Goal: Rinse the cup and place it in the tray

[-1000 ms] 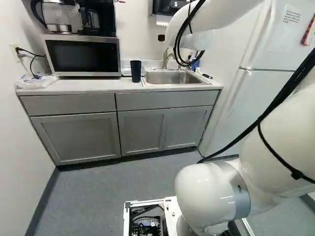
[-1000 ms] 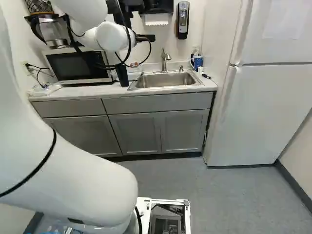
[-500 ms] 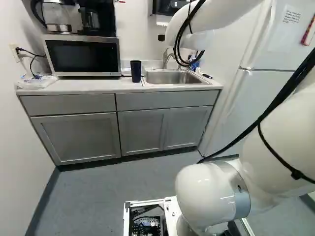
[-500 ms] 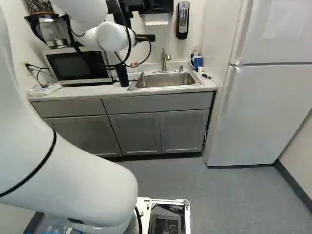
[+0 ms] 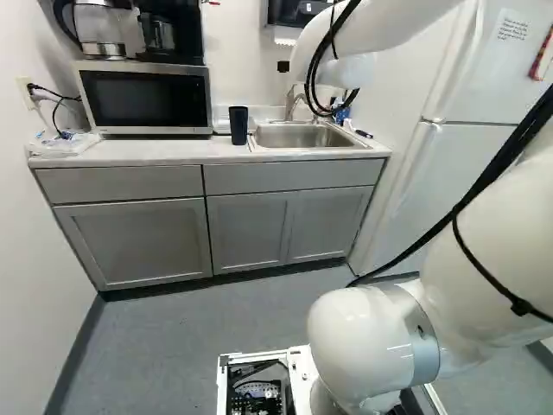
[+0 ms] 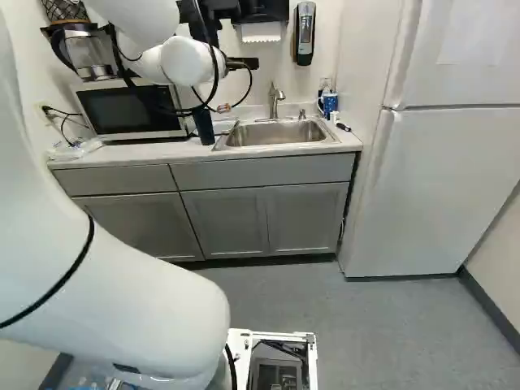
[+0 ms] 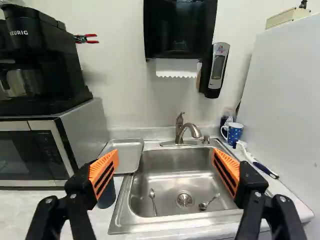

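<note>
Wide open, the hand [image 7: 165, 157] points toward the sink [image 7: 172, 182]. Back from the front edge of the tabletop [image 5: 121, 154] stands the dark cup [image 5: 238, 125]; one finger [image 7: 102, 167], nearly in line, could tip it if the approach is not corrected sideways.

dark cup [image 6: 204, 130] partly hidden behind the arm [image 6: 183, 61], upper left of right base view, coffee maker [image 5: 161, 54] cut off, upper left of left base view
</note>
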You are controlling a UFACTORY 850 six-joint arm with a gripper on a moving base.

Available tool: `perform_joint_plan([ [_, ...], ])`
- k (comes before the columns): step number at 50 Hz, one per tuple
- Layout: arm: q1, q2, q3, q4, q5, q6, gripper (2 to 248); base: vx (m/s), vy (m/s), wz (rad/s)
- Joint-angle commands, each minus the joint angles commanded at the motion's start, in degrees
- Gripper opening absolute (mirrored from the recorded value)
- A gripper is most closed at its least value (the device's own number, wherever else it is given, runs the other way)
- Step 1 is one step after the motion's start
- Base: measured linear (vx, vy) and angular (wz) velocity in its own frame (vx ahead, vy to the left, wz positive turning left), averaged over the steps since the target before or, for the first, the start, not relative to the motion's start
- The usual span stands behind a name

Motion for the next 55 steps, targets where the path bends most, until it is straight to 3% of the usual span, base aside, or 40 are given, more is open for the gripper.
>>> perform_joint_plan([
  [27,0.00,0.00,0.00,0.00,0.00,0.00,247,0.048,-0.010,0.009],
  [55,0.00,0.00,0.00,0.00,0.00,0.00,247,0.090,-0.053,0.000],
])
